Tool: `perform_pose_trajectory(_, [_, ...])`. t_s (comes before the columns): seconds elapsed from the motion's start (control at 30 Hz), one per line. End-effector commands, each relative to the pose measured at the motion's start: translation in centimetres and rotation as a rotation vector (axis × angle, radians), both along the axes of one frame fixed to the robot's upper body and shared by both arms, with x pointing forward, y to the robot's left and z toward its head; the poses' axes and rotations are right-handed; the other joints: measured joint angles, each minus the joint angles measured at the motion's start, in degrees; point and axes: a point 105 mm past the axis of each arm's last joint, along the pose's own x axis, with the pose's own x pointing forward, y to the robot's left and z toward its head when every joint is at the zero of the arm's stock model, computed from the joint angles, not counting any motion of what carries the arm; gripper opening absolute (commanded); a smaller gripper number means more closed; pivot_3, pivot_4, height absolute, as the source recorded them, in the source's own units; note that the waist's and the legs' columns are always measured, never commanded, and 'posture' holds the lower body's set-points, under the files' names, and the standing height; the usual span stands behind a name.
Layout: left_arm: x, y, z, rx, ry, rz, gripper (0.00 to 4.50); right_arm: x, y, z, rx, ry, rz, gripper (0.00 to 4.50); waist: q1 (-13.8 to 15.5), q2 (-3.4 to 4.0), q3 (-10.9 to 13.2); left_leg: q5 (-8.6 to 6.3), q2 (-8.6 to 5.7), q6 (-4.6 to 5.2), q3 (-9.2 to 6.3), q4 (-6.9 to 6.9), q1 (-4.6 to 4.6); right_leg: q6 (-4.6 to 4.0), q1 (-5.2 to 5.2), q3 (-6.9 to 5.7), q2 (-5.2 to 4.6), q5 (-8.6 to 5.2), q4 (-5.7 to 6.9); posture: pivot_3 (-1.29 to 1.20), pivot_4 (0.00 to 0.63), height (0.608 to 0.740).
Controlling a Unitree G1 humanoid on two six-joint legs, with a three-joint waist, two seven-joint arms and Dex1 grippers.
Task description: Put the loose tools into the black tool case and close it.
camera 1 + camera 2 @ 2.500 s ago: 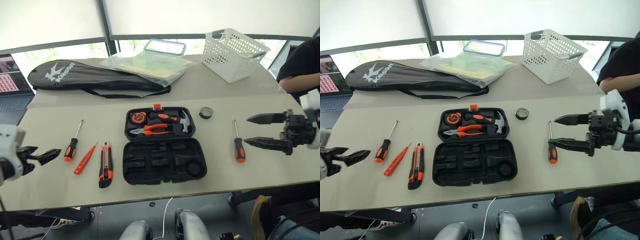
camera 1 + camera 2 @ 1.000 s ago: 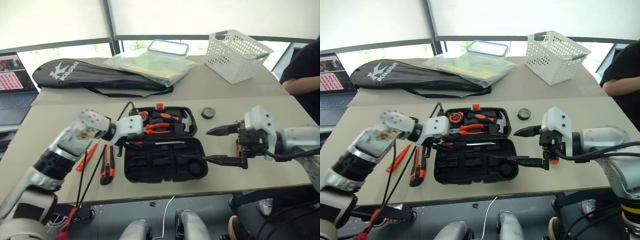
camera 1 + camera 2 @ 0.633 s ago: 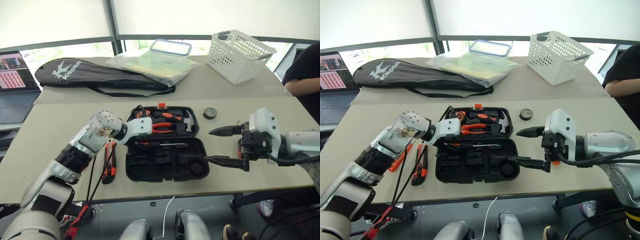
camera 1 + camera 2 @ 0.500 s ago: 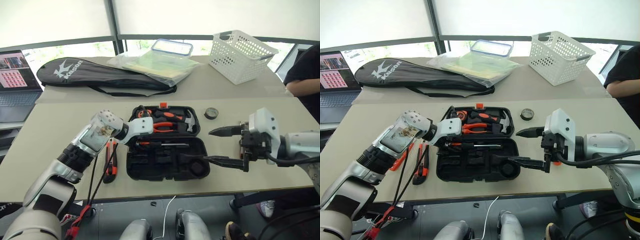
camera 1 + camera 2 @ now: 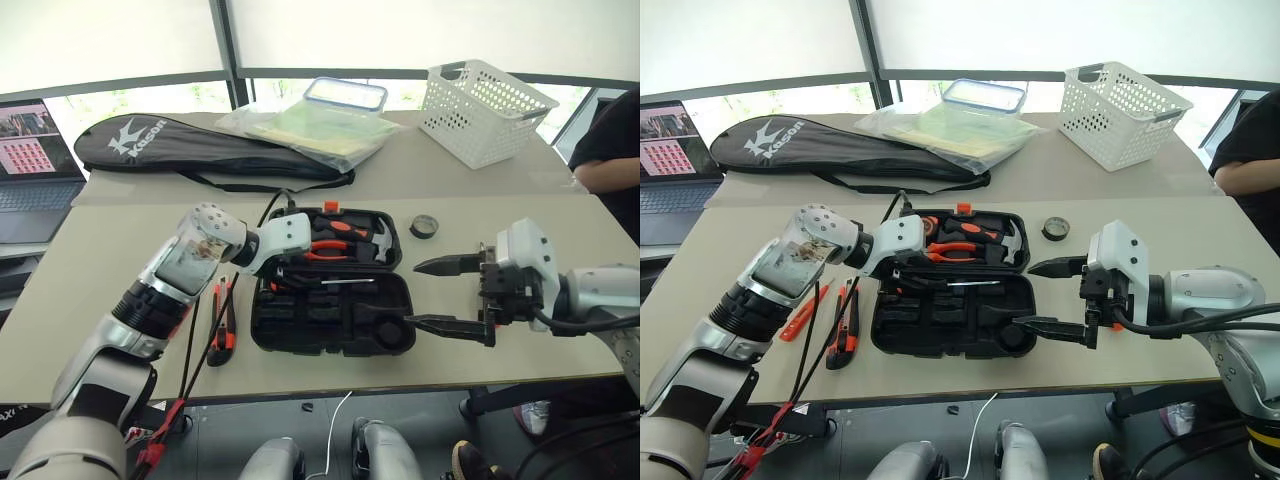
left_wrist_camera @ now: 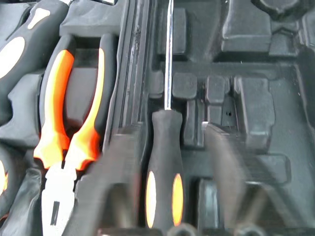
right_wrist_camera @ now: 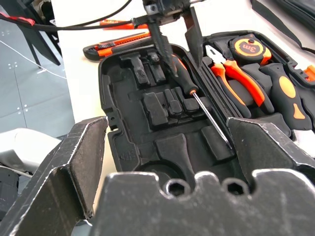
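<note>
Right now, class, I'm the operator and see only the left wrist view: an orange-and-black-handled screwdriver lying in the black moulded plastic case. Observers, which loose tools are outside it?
Observer: An orange-and-black utility knife lies on the table, left of the black moulded plastic tool case.
Operator: Anything on the other side?
Observer: A small black tape roll sits on the table beyond the case's far right corner.
Operator: And the other arm?
Observer: The right gripper hovers at the case's right end, fingers wide open, holding nothing.
</note>
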Motion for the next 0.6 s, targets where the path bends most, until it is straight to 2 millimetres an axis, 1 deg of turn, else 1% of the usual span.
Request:
perform_pose_trajectory(0.03, [0.4,-0.1,-0.2,0.029,-0.046,-0.015,0.28,-0.2,0.1,0.7,0.005,-0.048,0.011,4.50,0.0,0.00,0.0,0.00,0.00,0.00,0.00,0.00,0.00,0.00,0.00,0.00,0.00,0.00,0.00,0.00,0.150,0.740])
perform_pose_trajectory(0.07, [0.4,-0.1,-0.6,0.037,-0.038,-0.016,0.03,-0.2,0.1,0.8,0.005,-0.049,0.008,4.50,0.0,0.00,0.0,0.00,0.00,0.00,0.00,0.00,0.00,0.00,-0.01,0.00,0.00,0.00,0.00,0.00,0.150,0.740])
perform_pose_trajectory(0.17, [0.2,-0.1,-1.6,0.071,-0.027,-0.031,0.03,-0.2,0.0,0.8,0.009,-0.049,0.003,4.50,0.1,0.00,0.0,0.00,-0.01,0.00,0.00,0.01,-0.01,0.00,-0.01,0.00,-0.01,0.00,0.00,0.00,0.150,0.740])
perform_pose_trajectory(0.23, [0.0,0.0,-3.0,0.130,-0.027,-0.053,0.03,-0.2,0.0,0.7,0.014,-0.047,-0.002,4.50,0.2,0.00,0.0,0.00,-0.02,0.00,0.00,0.01,0.00,0.00,0.00,0.00,-0.01,0.00,0.00,0.00,0.150,0.740])
perform_pose_trajectory(0.3, [-0.2,0.0,-4.0,0.163,-0.032,-0.078,0.03,-0.2,0.0,0.6,0.017,-0.046,-0.007,4.50,0.3,0.00,0.0,0.00,-0.01,0.00,0.00,0.02,0.04,0.01,0.05,0.00,-0.04,0.00,0.00,0.00,0.150,0.740])
perform_pose_trajectory(0.4, [0.6,0.1,-4.4,0.167,-0.062,-0.049,0.03,-0.1,-0.2,0.5,0.017,-0.046,-0.025,4.50,0.5,0.00,-0.1,0.00,-0.01,0.00,0.00,0.04,0.12,0.01,0.13,0.03,-0.06,0.01,0.00,0.00,0.150,0.740])
perform_pose_trajectory(0.47, [1.2,0.3,-4.0,0.158,-0.087,-0.031,0.03,0.0,-0.6,0.3,0.011,-0.051,-0.052,4.50,0.9,0.01,-0.1,-0.02,-0.01,0.04,-0.02,0.03,0.32,0.02,0.30,0.03,-0.05,0.00,-0.09,0.00,0.150,0.740])
perform_pose_trajectory(0.53, [1.3,0.5,-2.8,0.100,-0.082,-0.011,0.03,0.1,-1.2,0.2,0.001,-0.055,-0.091,4.50,1.2,0.00,-0.1,-0.06,0.00,0.10,-0.03,0.01,0.47,0.05,0.48,0.04,-0.05,0.00,-0.33,0.00,0.150,0.740])
perform_pose_trajectory(0.6, [0.9,0.9,0.1,-0.057,-0.036,0.029,0.03,0.3,-2.6,0.1,0.017,-0.056,-0.186,4.50,1.1,-0.01,-0.1,-0.10,0.00,0.18,-0.02,0.03,0.47,0.11,0.48,0.07,-0.05,0.02,-0.32,0.00,0.150,0.740])
